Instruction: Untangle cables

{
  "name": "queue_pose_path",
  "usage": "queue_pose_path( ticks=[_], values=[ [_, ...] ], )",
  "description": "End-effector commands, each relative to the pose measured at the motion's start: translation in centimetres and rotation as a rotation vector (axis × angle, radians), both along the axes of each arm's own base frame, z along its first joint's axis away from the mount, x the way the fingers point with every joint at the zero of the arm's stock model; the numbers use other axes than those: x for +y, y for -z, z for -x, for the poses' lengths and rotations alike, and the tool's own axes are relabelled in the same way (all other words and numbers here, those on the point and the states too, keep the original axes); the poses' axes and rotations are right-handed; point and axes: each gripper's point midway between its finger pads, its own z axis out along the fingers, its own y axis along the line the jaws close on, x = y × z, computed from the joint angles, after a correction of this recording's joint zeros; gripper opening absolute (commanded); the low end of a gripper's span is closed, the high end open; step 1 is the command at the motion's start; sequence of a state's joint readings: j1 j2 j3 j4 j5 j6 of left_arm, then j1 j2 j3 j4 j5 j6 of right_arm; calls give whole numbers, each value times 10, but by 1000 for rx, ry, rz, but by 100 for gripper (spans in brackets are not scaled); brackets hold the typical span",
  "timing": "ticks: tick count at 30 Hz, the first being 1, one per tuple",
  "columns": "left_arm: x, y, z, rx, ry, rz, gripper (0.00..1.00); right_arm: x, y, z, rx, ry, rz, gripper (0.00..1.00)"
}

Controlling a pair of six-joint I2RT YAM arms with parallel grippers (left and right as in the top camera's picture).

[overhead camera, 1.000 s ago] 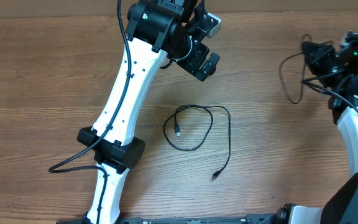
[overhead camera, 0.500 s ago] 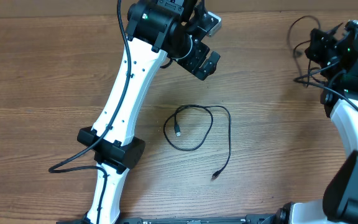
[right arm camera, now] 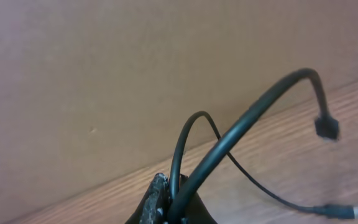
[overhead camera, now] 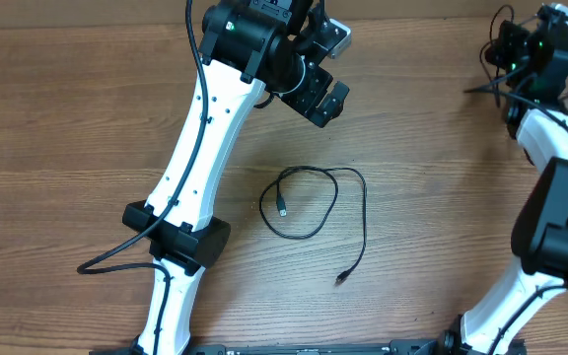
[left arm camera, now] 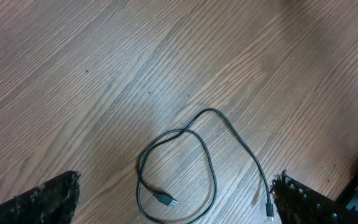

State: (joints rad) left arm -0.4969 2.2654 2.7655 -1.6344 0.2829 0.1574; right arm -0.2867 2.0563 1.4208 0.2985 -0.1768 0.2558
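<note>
Surface: brown wood grain, seen in all three views.
Left arm: white links with black joints, reaching from the near edge up toward the far middle of the surface.
Left end effector: spread wide and holding nothing. It hangs above the surface, on the far side of the loose cable.
Left fingers: one sits in each lower corner of the wrist view, well apart, with bare wood and the loose cable between them.
Loose cable: thin and black, lying flat near the middle of the surface and touched by neither arm. It curls into one loop, crosses itself once, then trails off toward the near edge.
Flat plug: one end of the loose cable, lying inside the loop.
Small plug: the other end, outside the loop, at the tip of the trailing strand.
Right arm: stretched to the far right corner of the surface.
Right end effector: pinched tight on black cable.
Gripped cable: lifted off the surface, arching up and away from the closed fingers. A thinner strand loops beside it; whether it is one cable or two cannot be told.
Dark plug: hangs in the air at the end of the arch.
Metal-tipped plug: low at the right edge of the wrist view, at the end of the thin strand.
</note>
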Motion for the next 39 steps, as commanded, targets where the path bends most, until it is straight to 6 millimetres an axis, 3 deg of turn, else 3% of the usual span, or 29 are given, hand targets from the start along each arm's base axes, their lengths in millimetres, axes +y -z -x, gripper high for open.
queue_pose_path(
  ticks=[1, 3, 4, 6, 8, 11, 12, 18, 21, 24, 27, 31, 39],
  values=[
    [0, 0, 0, -6, 5, -6, 99, -9, 24, -16, 29, 79, 55, 6],
    [0, 0, 0, -6, 5, -5, 100, -15, 41, -15, 62, 122, 63, 12],
    [0, 0, 0, -6, 5, -5, 100, -18, 51, -14, 85, 139, 65, 28],
    [0, 0, 0, -6, 5, -6, 100, -18, 55, -12, 105, 138, 60, 40],
    [0, 0, 0, -6, 5, -6, 100, -17, 48, -12, 96, 137, 57, 69],
    [0, 0, 0, -6, 5, -5, 100, -16, 19, -6, 74, 138, 62, 87],
    [0, 0, 0, -6, 5, -6, 100, -15, 6, -3, 68, 139, 64, 100],
    [0, 0, 0, -6, 5, -6, 100, -9, -67, 43, 104, 172, 68, 100],
    [0, 0, 0, -6, 5, -6, 100, 2, -85, 75, 175, 167, 46, 100],
    [0, 0, 0, -6, 5, -6, 100, 19, -87, 106, 259, 169, -44, 100],
    [0, 0, 0, -6, 5, -6, 99, 42, -69, 142, 406, 195, -190, 100],
    [0, 0, 0, -6, 5, -5, 100, 85, -28, 183, 651, 154, -342, 100],
    [0, 0, 0, -6, 5, -6, 100, 153, 8, 213, 837, 66, -382, 100]
  ],
)
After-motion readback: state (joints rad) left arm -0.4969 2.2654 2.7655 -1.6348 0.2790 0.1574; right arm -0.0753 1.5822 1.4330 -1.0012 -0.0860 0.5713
